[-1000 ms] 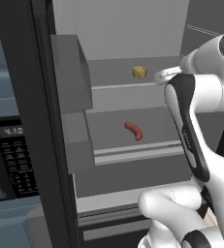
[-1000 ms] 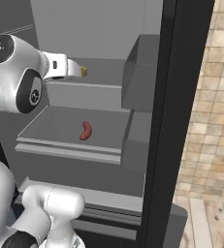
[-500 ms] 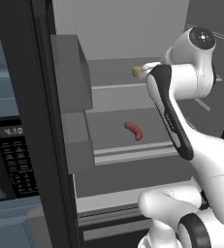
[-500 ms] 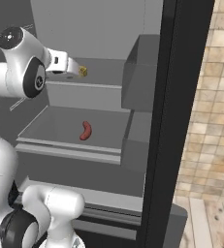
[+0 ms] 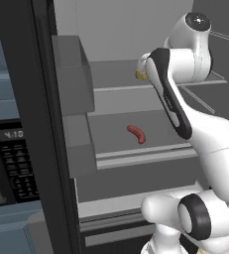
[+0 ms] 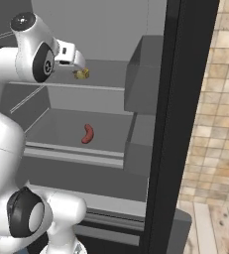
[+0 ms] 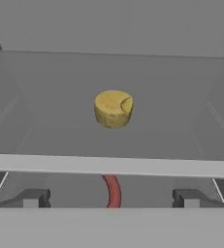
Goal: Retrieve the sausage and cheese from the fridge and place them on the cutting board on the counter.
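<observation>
Wide-spread pincer (image 7: 111,198) before the cheese (image 7: 113,108); microwave display (image 5: 11,134) reading "4:10", sausage (image 5: 136,133) below.

A black microwave (image 5: 12,163) stands left; tan tiled wall (image 6: 220,99) and wooden floor (image 6: 215,228) right.

Cheese (image 7: 113,108): pale yellow rounded lump with a notch cut in its top, resting on the fridge's (image 5: 46,124) upper grey shelf, well back from the front edge. Sausage (image 5: 136,133): curved, glossy reddish-brown link, lying flat mid-shelf one level below.
</observation>
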{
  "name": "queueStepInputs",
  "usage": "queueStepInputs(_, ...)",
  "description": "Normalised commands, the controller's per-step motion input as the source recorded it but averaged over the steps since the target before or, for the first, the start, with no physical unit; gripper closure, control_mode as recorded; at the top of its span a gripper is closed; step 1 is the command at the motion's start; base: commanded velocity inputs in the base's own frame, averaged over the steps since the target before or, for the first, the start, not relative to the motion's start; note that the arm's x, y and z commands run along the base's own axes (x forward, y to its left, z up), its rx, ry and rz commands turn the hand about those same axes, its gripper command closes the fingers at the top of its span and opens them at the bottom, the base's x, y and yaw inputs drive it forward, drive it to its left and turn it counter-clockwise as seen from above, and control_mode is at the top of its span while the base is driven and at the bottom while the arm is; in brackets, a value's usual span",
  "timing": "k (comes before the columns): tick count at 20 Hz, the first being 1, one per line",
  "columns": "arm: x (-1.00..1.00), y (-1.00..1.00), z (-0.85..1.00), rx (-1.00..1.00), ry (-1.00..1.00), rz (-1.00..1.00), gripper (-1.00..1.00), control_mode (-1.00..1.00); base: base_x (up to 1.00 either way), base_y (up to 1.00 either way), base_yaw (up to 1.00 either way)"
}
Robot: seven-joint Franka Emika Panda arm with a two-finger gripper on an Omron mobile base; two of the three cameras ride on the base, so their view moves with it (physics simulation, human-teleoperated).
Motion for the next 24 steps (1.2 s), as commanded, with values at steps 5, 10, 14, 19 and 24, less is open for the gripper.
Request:
queueStepInputs(5,0.46,0.0,-0.06,0.01,0.0,0.0,-1.0,-1.0,0.0,0.0,0.0)
queueStepInputs(10,0.44,0.0,-0.1,0.0,0.0,0.0,-1.0,-1.0,0.0,0.0,0.0)
queueStepInputs(14,0.41,0.0,-0.22,0.0,0.0,0.0,-1.0,-1.0,0.0,0.0,0.0)
queueStepInputs(19,0.46,0.0,-0.2,0.0,0.0,0.0,-1.0,-1.0,0.0,0.0,0.0)
queueStepInputs(24,0.49,0.0,-0.15,0.0,0.0,0.0,-1.0,-1.0,0.0,0.0,0.0)
